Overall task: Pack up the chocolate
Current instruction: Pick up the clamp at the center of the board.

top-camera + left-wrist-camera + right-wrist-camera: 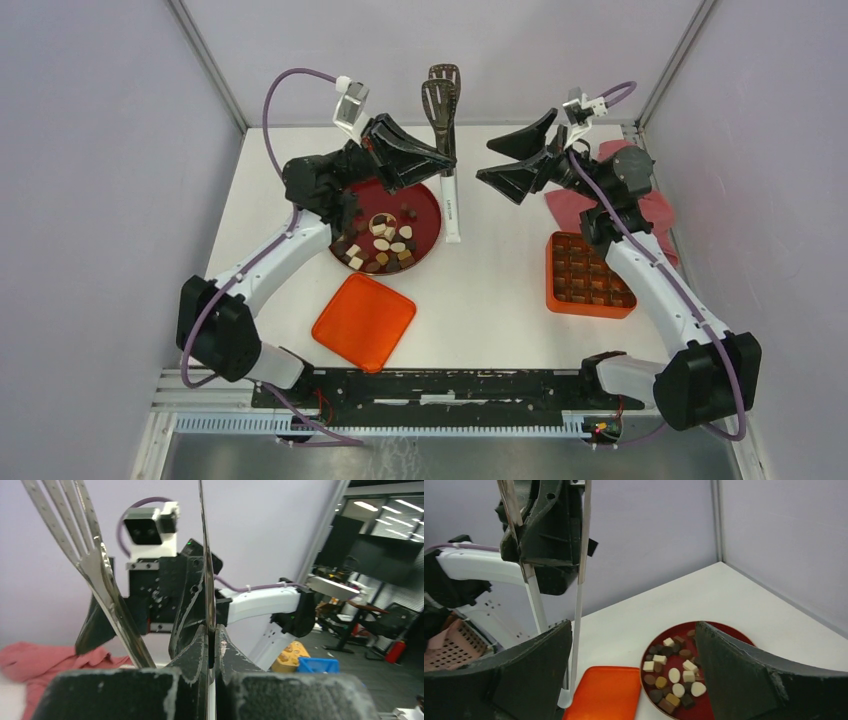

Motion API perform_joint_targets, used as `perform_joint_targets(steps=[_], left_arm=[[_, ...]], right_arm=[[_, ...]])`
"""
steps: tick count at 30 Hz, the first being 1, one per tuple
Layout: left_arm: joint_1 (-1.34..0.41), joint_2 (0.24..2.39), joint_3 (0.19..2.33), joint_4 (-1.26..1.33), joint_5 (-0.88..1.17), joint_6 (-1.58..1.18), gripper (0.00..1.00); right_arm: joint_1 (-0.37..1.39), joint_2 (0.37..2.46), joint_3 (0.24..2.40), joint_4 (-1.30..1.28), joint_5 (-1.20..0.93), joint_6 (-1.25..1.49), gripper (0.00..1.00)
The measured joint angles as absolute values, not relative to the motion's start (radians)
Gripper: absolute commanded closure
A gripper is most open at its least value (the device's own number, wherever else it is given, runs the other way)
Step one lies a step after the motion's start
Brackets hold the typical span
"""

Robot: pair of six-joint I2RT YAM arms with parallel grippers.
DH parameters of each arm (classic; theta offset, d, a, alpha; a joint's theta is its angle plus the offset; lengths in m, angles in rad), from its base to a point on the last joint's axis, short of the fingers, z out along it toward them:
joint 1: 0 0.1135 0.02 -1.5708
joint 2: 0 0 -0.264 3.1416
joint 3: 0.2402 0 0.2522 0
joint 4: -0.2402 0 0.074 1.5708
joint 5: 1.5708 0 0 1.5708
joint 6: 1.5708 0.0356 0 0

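While my left gripper [441, 160] stands fully closed, it clamps one item: a pair of tongs [441, 95], gripped partway along, the dark slotted heads uppermost and the white handle end pointing down just beside the plate's right edge. I cannot tell whether that end touches the table [490, 285].

Right gripper [493, 161]: jaws spread as wide as they go, holding nothing, raised above the table just right of the tongs and well apart from the box.

Chocolate [380, 245]: many small pieces, dark brown, tan and cream-white, all heaped on the near half of the round dark red plate [432, 215], under my left arm.

Orange lid [363, 321]: flat on the table, just in front of the plate.

Orange box [553, 270]: gridded compartments, on the right by my right arm; contents unclear.

Pink cloth [568, 207]: bunched behind the box.
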State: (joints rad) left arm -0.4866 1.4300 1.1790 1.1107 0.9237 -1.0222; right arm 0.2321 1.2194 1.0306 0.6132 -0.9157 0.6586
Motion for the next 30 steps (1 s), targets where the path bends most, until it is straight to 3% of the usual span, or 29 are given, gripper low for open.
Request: perform_joint_targets(steps=[6,17,30], left_arm=[[-0.550,1.497,1.229,1.246,0.946,-1.124,0.98],[-0.608,1.512,1.269,1.184,0.974,-1.080,0.98],[-0.595,1.510,1.264,1.044,0.970,-0.947,0.98]], right_arm=[[0.273,1.215,1.036,0.609,-0.928,0.693,0.06],[0.308,1.215,1.181,0.445,-0.920,0.607,0.14],[0.306,1.160,1.274,0.057,-0.796,0.249,0.09]])
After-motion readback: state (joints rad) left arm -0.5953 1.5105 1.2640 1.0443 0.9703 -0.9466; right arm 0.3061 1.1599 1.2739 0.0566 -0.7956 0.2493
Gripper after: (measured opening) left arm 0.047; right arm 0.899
